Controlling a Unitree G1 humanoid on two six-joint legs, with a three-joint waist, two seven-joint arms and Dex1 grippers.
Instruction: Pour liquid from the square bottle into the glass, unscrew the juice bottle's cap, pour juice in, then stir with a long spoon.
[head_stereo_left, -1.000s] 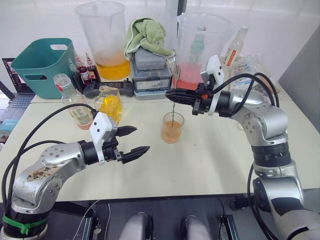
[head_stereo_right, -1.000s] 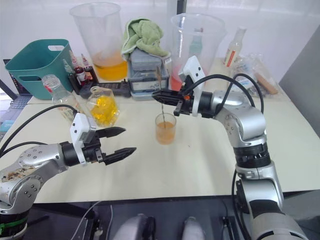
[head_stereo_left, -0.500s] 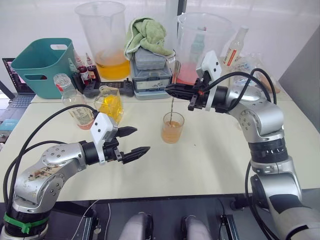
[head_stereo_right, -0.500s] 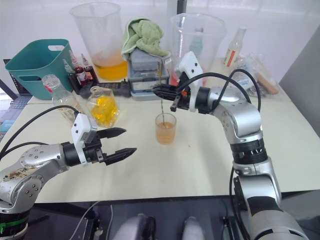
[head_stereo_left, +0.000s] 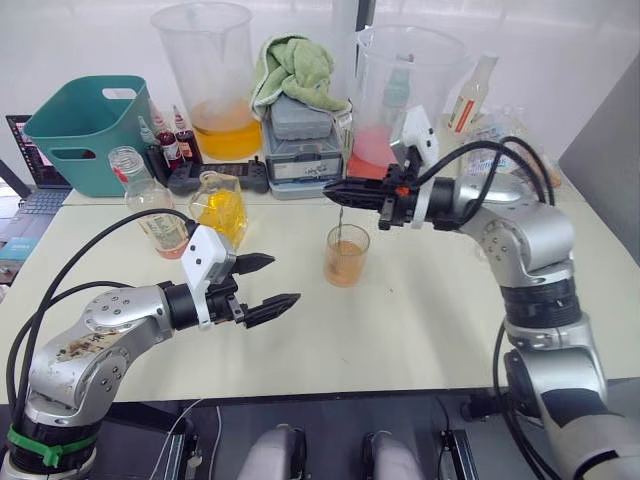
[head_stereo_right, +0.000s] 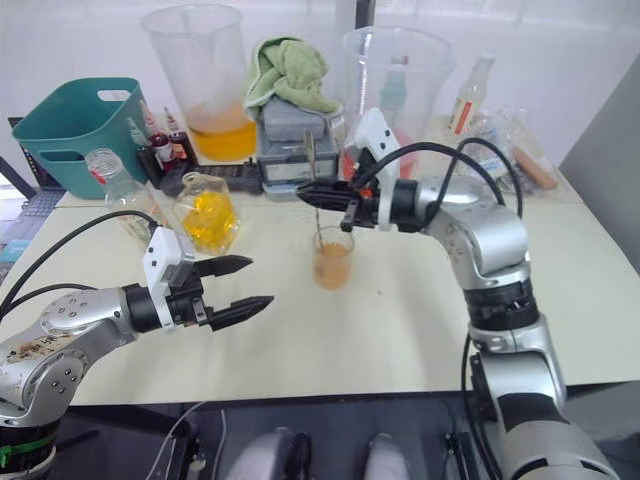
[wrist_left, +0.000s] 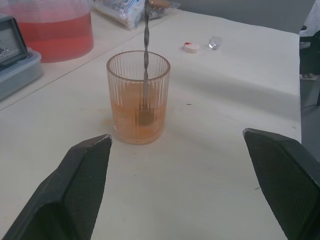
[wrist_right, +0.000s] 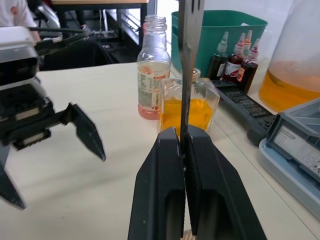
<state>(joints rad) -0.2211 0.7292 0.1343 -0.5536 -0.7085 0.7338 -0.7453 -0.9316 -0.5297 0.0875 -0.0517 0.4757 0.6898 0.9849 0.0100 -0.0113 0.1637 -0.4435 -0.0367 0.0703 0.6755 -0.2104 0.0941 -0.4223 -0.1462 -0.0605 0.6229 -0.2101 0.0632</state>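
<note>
- Right gripper (head_stereo_left: 338, 191) clamped tight on the long spoon (wrist_left: 146, 60) handle, fingers pressed together around it; spoon hangs down into the ribbed glass (head_stereo_left: 346, 256), bowl sunk in orange liquid
- Change vs the earlier frames: spoon handle and right gripper have shifted a little over the glass rim between frames, first back, now lower and slightly left; reads as stirring motion in progress
- Left gripper (head_stereo_left: 272, 282) has stayed put, jaws spread wide, holding nothing, hovering over the table (head_stereo_left: 420, 320) left of and nearer than the glass
- Meaning for task: both pours look done, final stir step under way, task near its end
- Glass sits mid table, over half full, upright
- Square bottle (head_stereo_left: 220, 205) with yellow liquid stands left of and farther than the glass, juice bottle (head_stereo_left: 140, 200) just left of it, uncapped, a little pink liquid at its base
- Small red-and-white cap (wrist_left: 191, 47) lies on the table beyond the glass in the left wrist view, a clear small piece beside it; cannot tell which bottle they belong to
- Hard to make out: spoon bowl blurred through ribbed glass and liquid, whether it touches the bottom cannot tell; spoon top cut off in the right wrist view
- Back row clutter: teal basket (head_stereo_left: 80, 125), two big measuring jugs (head_stereo_left: 205, 70), green towel (head_stereo_left: 295, 65) on a grey box
</note>
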